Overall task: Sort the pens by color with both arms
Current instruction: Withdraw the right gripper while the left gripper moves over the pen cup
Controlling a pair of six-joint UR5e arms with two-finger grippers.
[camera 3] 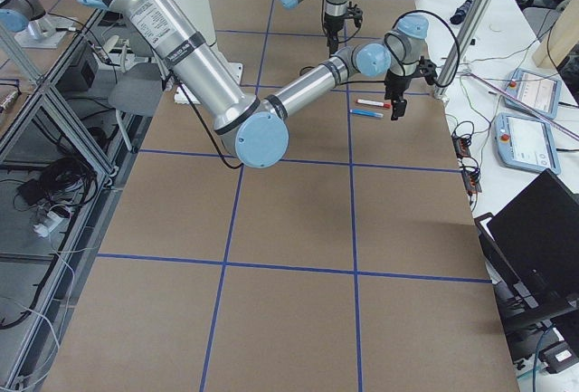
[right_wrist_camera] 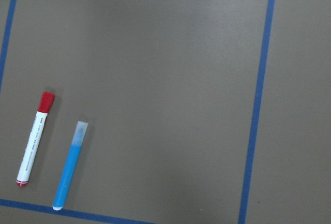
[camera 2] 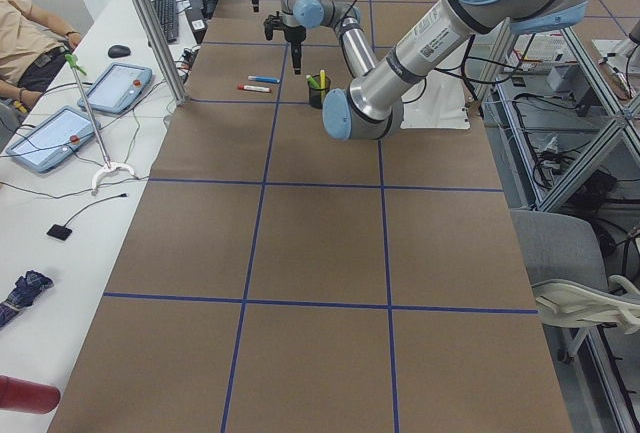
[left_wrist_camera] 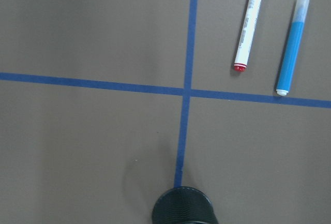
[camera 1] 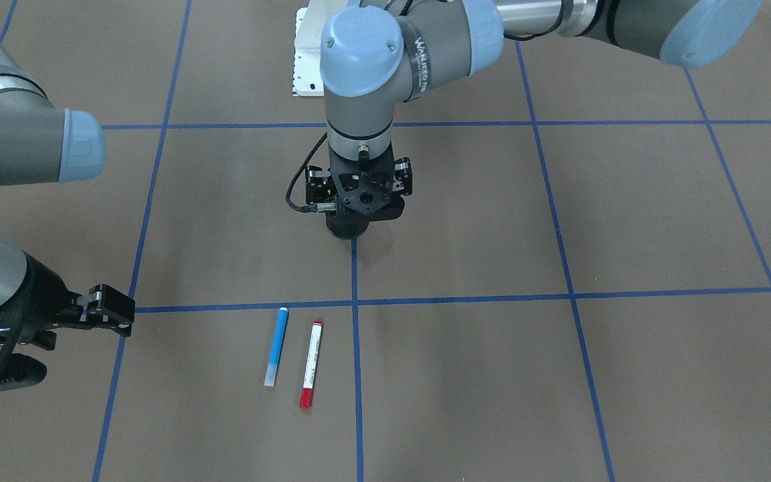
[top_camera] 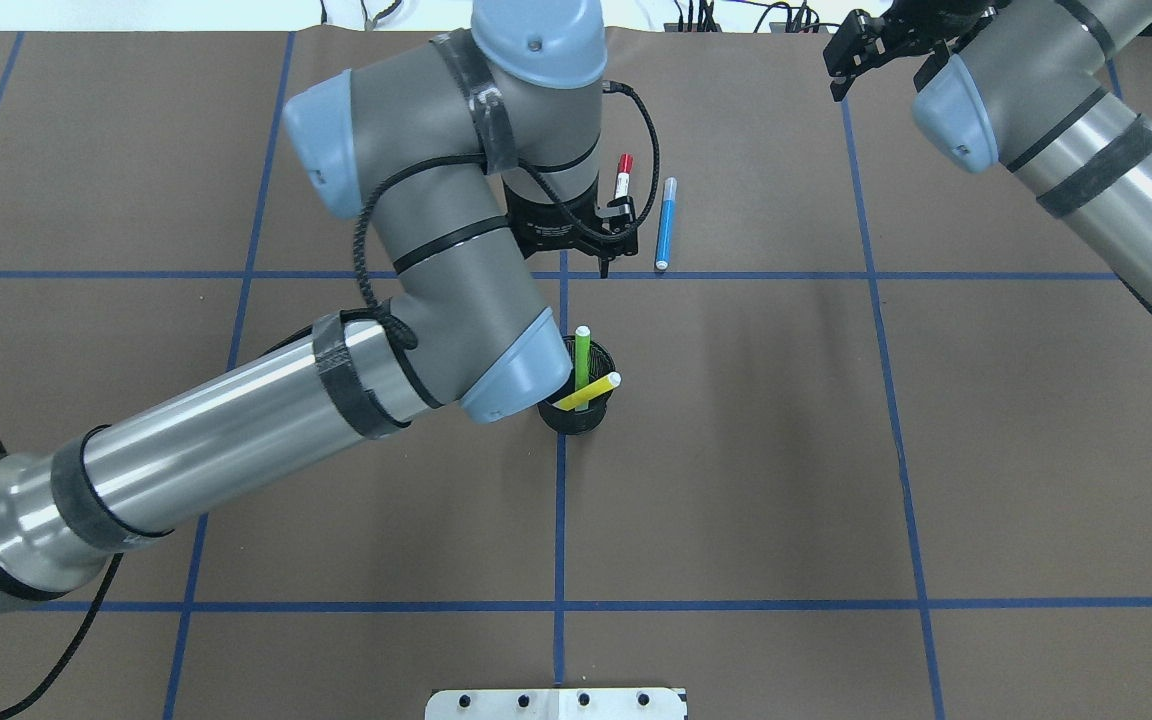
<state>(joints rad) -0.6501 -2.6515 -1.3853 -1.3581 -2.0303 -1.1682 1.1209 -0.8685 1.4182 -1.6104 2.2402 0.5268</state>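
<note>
The blue pen (camera 1: 276, 345) and the white-barrelled pen with red ends (camera 1: 310, 363) lie side by side on the brown table, just beyond a blue tape crossing. The green pen (top_camera: 581, 360) and the yellow pen (top_camera: 588, 392) stand in the black mesh cup (top_camera: 576, 415). My left gripper (top_camera: 614, 245) hangs open and empty above the crossing, between the cup and the two lying pens. Its wrist view shows the red-ended pen (left_wrist_camera: 247, 27), the blue pen (left_wrist_camera: 291, 45) and the cup's rim (left_wrist_camera: 182, 207). My right gripper (top_camera: 851, 60) looks open and empty, held well to the side of the pens.
Blue tape lines (top_camera: 563, 500) split the table into squares. The white pedestal base (top_camera: 556, 703) sits at the robot's edge. A side desk with tablets (camera 2: 60, 133) and a seated operator lies along the far edge. The left arm's elbow (top_camera: 496, 380) hangs close beside the cup.
</note>
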